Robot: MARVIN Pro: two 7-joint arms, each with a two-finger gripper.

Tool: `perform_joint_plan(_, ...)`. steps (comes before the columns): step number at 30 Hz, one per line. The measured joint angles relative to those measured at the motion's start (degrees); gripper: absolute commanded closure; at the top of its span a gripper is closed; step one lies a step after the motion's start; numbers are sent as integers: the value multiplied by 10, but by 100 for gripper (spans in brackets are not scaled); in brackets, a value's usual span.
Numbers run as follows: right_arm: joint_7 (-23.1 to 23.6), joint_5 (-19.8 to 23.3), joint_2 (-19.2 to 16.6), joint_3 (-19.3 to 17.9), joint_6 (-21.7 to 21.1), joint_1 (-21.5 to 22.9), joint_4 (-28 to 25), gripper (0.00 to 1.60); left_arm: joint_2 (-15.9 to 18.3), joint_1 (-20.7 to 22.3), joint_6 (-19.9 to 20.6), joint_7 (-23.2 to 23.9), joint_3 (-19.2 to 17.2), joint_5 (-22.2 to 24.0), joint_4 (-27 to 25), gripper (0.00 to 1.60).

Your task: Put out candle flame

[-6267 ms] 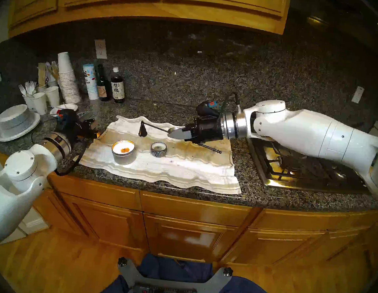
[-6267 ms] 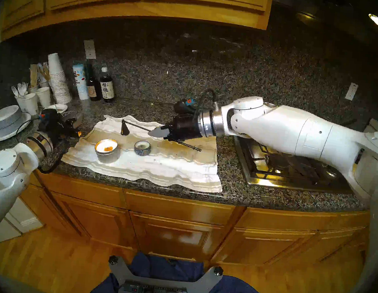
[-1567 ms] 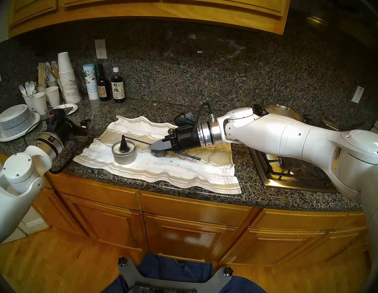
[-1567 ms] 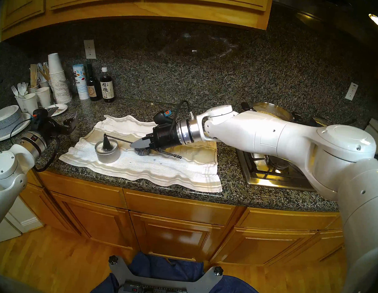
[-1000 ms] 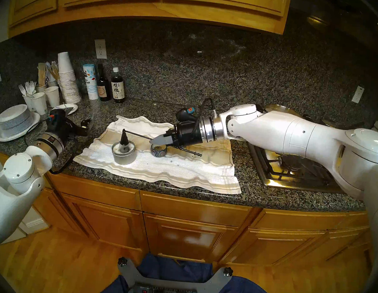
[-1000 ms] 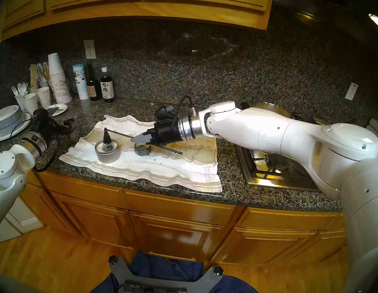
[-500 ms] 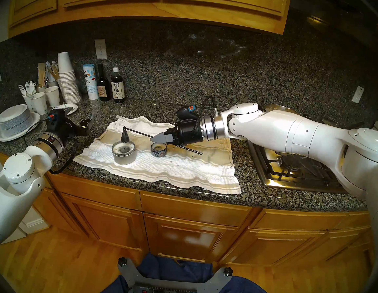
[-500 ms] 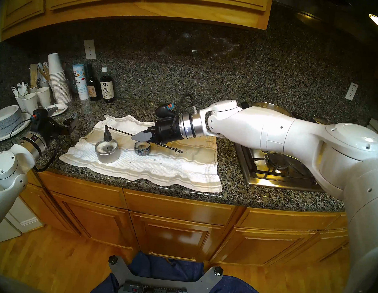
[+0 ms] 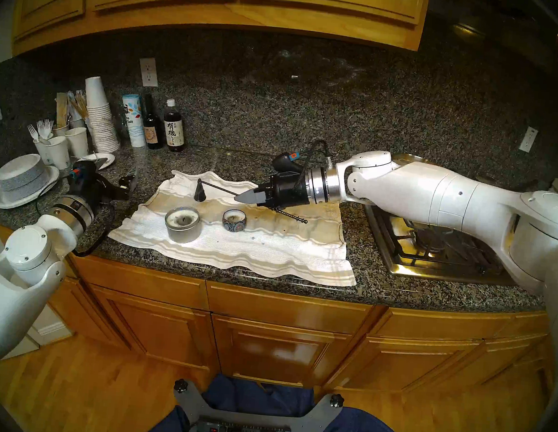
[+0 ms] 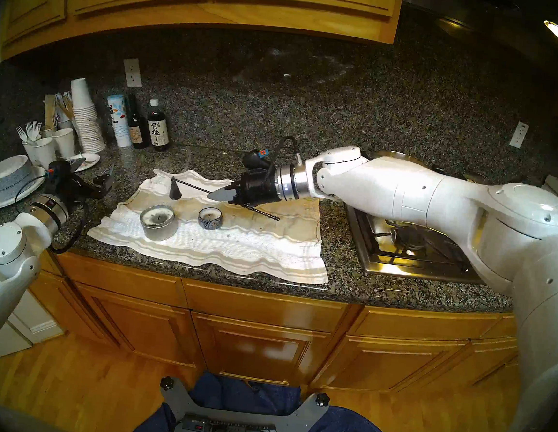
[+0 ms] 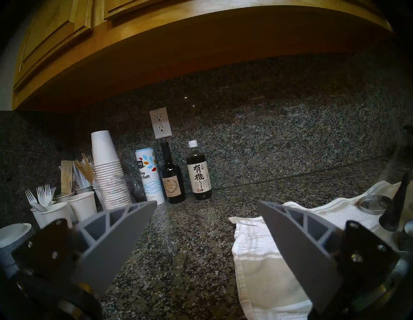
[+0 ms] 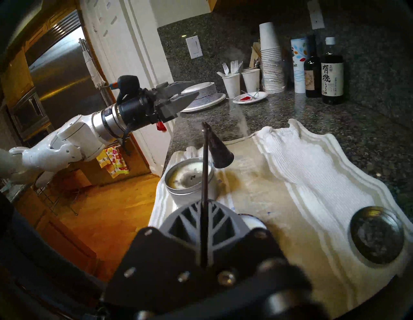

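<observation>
Found a speckled dark granite surface running beneath wooden cabinets, with a gas hob at its right end. Saw spread over its middle a rumpled white cloth towel with beige stripes, stained tan toward the back. Noted the white right arm reaching in from the hob side, its right tool tilted slightly downward and clamped shut on the handle of a thin black metal candle snuffer. Saw the left tool held level above the surface's left part, well apart from the towel's contents, gaping wide with nothing between its grey fingers. Found on the towel's left half a large round silver tin candle, upright, with pale wax and a dark wick at the centre. Spotted to its right, apart from it, a small round blue patterned tin candle, also upright and sitting just below the right tool's tips. Saw the snuffer's rod running leftward from the closed fingers, its black cone bell hanging mouth down in the air behind the large tin, clear of the rim and not over the wick. Found a round dark metal lid lying flat on the towel farther back.
</observation>
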State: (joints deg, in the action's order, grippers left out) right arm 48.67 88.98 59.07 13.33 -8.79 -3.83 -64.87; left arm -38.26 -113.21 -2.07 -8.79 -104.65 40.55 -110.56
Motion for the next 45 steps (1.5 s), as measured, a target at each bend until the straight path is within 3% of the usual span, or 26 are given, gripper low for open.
perform_joint_plan(20,-24,20,-43,0,5,-13,43,160,3,5,0,1,6,0,1,0)
perform_joint_plan(45,-11,38,-46,2,15,-42,105,160,3,5,-1,1,3,0,3,0)
